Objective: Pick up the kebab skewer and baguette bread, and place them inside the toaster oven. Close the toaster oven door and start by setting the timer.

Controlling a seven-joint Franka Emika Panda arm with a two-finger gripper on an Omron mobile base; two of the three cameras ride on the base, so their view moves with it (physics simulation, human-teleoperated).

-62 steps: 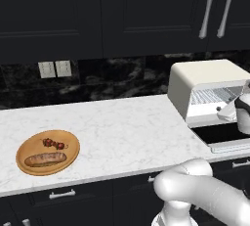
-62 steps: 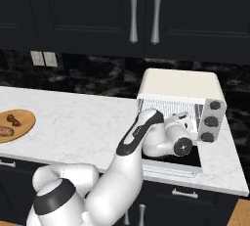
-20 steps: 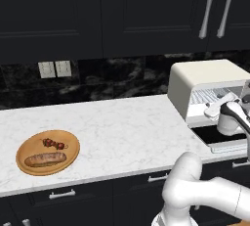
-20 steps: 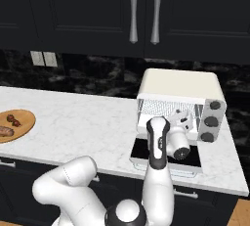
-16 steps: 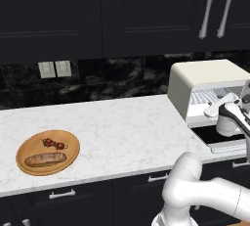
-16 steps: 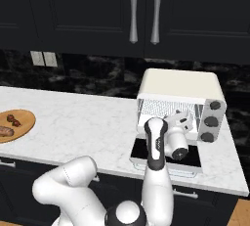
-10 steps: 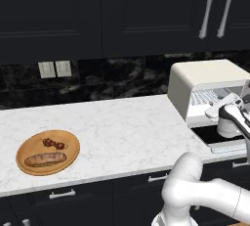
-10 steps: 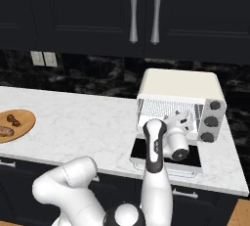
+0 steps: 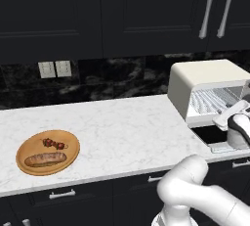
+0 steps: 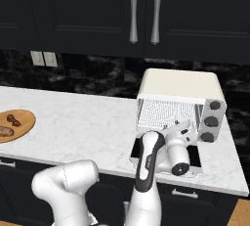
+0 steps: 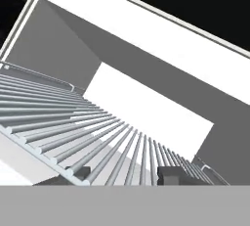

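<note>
One pincer: gripper [image 11: 124, 173] at the toaster oven [image 10: 180, 101] mouth, tips part-spread astride the front rack wire, pinching nothing
Hand view extra: rack [image 11: 73, 127] bars, grey cavity
Left base view extra: one kebab skewer [image 9: 53, 144], one baguette bread [image 9: 45, 159], both on wooden plate [image 9: 72, 147], lower left, well apart from gripper
Door: toaster oven door [image 10: 135, 151] dropped open
</note>
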